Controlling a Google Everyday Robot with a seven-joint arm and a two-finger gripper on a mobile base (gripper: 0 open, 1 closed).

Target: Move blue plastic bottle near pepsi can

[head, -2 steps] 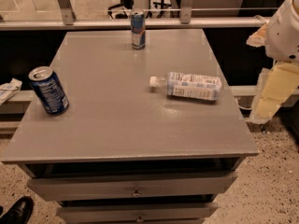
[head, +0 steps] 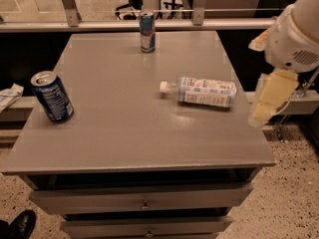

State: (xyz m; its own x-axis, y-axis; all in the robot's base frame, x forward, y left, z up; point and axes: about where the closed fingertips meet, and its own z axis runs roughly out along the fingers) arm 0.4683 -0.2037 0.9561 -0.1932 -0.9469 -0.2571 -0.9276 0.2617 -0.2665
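Note:
The blue plastic bottle (head: 202,91) lies on its side right of the middle of the grey cabinet top (head: 134,128), with its white cap pointing left. The pepsi can (head: 52,96), dark blue with a silver top, stands at the left edge, leaning slightly. My gripper (head: 271,98) hangs off the right side of the cabinet, just right of the bottle's base and apart from it, under a white arm joint (head: 294,39). It holds nothing that I can see.
A slimmer blue-and-silver can (head: 147,32) stands at the far edge of the cabinet top. Drawers (head: 144,198) run below the front edge. A rail and glass stand behind. A black shoe (head: 20,225) is on the floor at the lower left.
My arm and gripper have shifted a little to the left, closer to the cabinet's right edge. The bottle and both cans have not moved.

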